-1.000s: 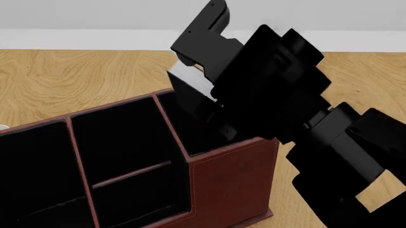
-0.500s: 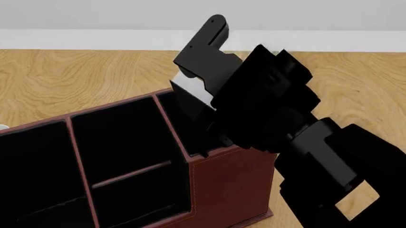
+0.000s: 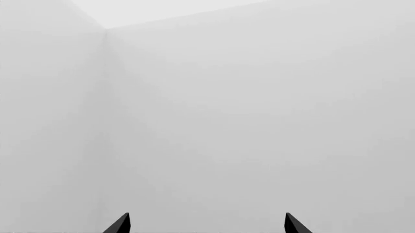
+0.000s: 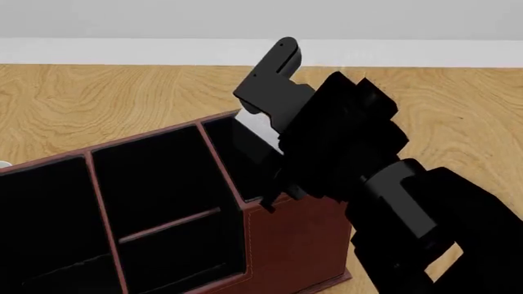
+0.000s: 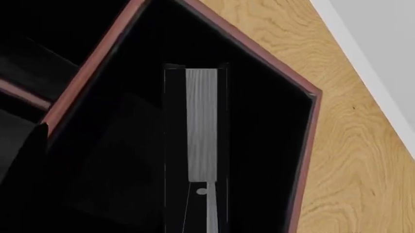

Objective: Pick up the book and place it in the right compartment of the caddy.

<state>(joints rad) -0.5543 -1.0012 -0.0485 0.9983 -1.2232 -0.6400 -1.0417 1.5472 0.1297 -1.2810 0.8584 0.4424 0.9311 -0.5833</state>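
Note:
The reddish-brown caddy (image 4: 298, 245) with black interior fills the lower left of the head view. My right gripper (image 4: 250, 147) is shut on the black book (image 4: 261, 126), whose white page edges show. It holds the book upright, partly down inside the tall right compartment (image 4: 237, 168). The right wrist view looks down into that compartment (image 5: 266, 145), with the book's page edge (image 5: 201, 126) in its middle, apart from the walls. My left gripper (image 3: 206, 225) is open and empty, facing a blank white wall.
The caddy stands on a light wooden table (image 4: 98, 104) with a white wall behind. The middle section (image 4: 155, 177) with its crosswise divider and the wide left section (image 4: 41, 226) lie left of the book. My right arm (image 4: 408, 214) covers the caddy's right end.
My right gripper has come down and slightly to the right with the book, which now sits deeper in the right compartment. The caddy has not moved.

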